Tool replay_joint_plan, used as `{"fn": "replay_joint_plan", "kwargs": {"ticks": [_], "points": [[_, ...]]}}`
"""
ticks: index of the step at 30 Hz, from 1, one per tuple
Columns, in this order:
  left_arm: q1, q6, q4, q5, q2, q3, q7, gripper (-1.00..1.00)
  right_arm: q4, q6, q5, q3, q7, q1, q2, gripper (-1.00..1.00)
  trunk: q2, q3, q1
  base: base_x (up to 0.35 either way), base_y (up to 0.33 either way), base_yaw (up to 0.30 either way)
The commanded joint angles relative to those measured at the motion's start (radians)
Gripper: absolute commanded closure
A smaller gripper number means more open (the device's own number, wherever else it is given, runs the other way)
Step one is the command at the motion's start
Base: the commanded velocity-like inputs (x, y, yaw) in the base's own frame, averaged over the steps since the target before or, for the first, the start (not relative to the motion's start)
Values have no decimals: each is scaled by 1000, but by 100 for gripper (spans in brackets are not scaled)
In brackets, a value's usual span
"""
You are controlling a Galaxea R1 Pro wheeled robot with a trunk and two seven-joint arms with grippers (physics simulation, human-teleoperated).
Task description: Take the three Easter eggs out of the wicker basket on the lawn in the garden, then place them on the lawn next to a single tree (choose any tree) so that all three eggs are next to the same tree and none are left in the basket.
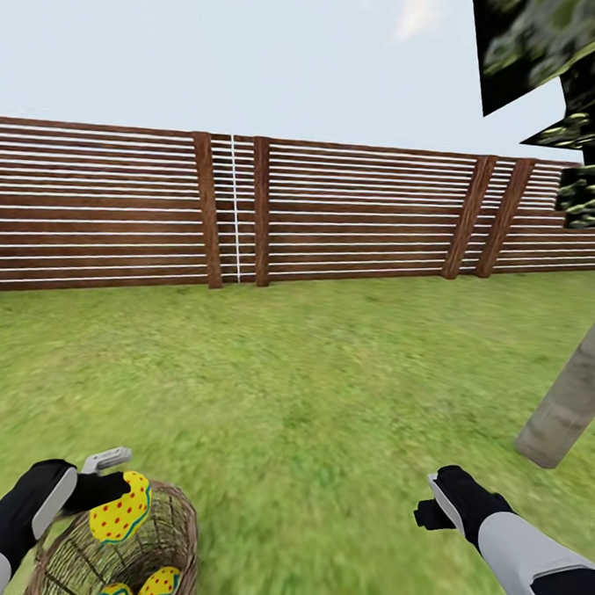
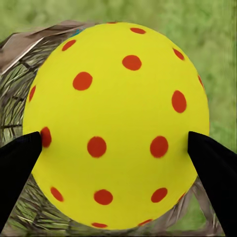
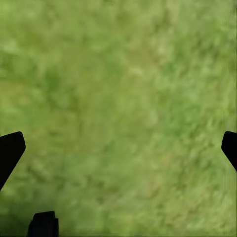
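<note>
My left gripper [image 1: 114, 491] is shut on a yellow egg with red dots [image 1: 121, 509], held just above the rim of the wicker basket [image 1: 173, 529] at the bottom left. In the left wrist view the dotted egg [image 2: 116, 123] sits between both black fingers [image 2: 19, 168], with basket weave [image 2: 19, 74] behind it. Two more yellow eggs [image 1: 158, 586] with blue stripes lie in the basket's bottom. My right gripper [image 1: 434, 504] hangs open over bare lawn [image 3: 123, 98]. A tree trunk [image 1: 574, 389] leans up at the right, its dark crown [image 1: 559, 49] overhead.
A dark brown slatted fence [image 1: 250, 211] runs across the far side of the lawn [image 1: 310, 377]. Open grass lies between the basket and the tree trunk, and between me and the fence.
</note>
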Motion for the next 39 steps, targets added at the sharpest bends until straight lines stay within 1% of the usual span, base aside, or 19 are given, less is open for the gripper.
{"fn": "replay_joint_plan", "kwargs": {"ticks": [1,9,14,22,28,39], "points": [[0,7,-1,-7,-2,3,-7,100,-2,5,-10,8,-3,0,-1,-100,7,2,-4,-268,82,0],[0,7,0,-8,-7,1,-6,100,-2,5,-10,8,-3,0,2,-100,63,27,-35,-291,104,0],[0,3,2,-8,-8,3,-4,100,-2,4,-10,8,-6,0,5,-100,98,43,-54,-18,5,1],[0,3,3,-8,-9,3,-4,100,-2,3,-10,8,-8,0,5,-100,154,68,-85,0,0,104],[0,2,4,-8,-12,0,-4,100,-2,-28,-10,8,-9,0,7,-100,196,87,-108,0,0,248],[0,3,7,-8,-12,0,-2,100,-2,-29,-10,8,-9,0,7,-100,273,121,-150,0,0,283]]}}
